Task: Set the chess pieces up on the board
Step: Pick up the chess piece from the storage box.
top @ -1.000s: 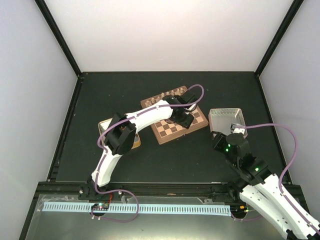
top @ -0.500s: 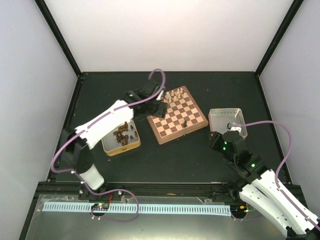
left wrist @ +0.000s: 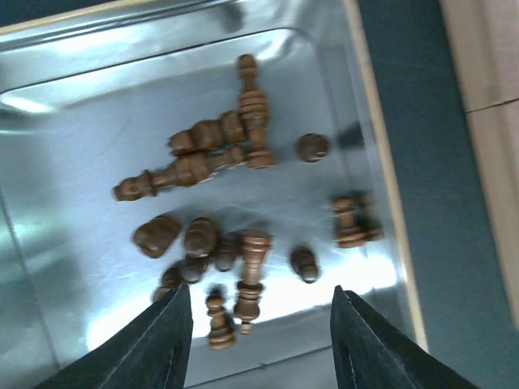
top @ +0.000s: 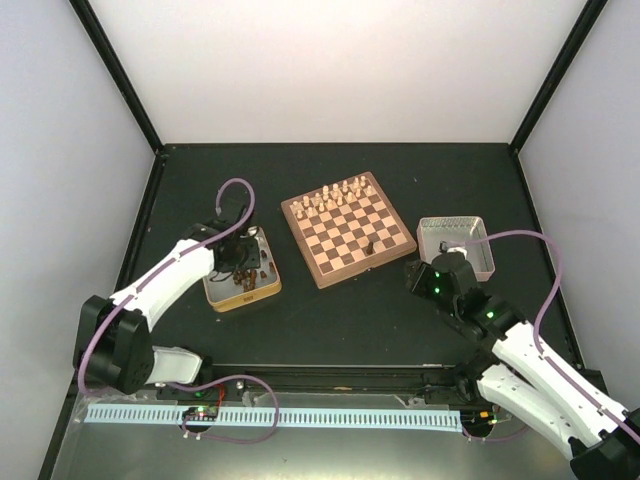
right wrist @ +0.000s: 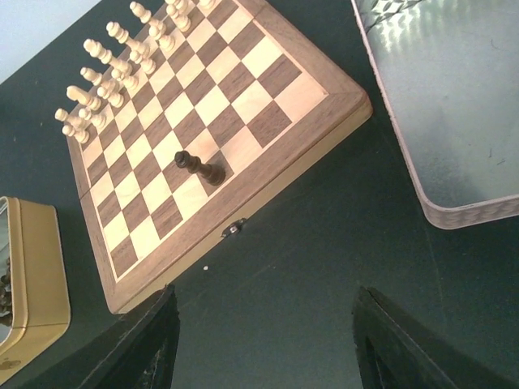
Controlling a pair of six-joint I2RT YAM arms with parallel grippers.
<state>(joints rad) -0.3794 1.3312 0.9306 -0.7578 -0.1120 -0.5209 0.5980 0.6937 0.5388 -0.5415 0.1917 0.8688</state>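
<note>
1. Left gripper (left wrist: 258,296) — jaws apart, nothing between them. It hangs over the left tin (left wrist: 73,113), tips pointing down at the pile.
2. Dark pieces (left wrist: 212,243) — nearly all are here in the tin, most on their sides. Several touch in a clump and a few lie apart toward the right wall. None is gripped.
3. Step in hand, as I read it: you're on the pick, choosing one piece to carry to the board. The dark side looks barely started.
4. Next move: go for a loose one, e.g. the lone piece (left wrist: 312,147) near the right wall. Line the jaws across it, lower, then close gently. The pieces are tiny next to the fingers, so you could catch a neighbour or send the piece skidding on the metal.
5. Board (right wrist: 235,81) — mid-table, well right of the left tin. One dark piece (right wrist: 199,166) is on it toward the near edge; I can't tell which square. Cream pieces (right wrist: 122,57) stand along the far edge.
6. Right gripper (right wrist: 265,292) — jaws apart and empty. It hovers over the table (top: 330,320) just off the board's near-right side and looks idle, so you needn't move it for this pick.
7. Right tin (right wrist: 454,97) — near the board's right corner, not touching. No pieces show in the visible part.
</note>
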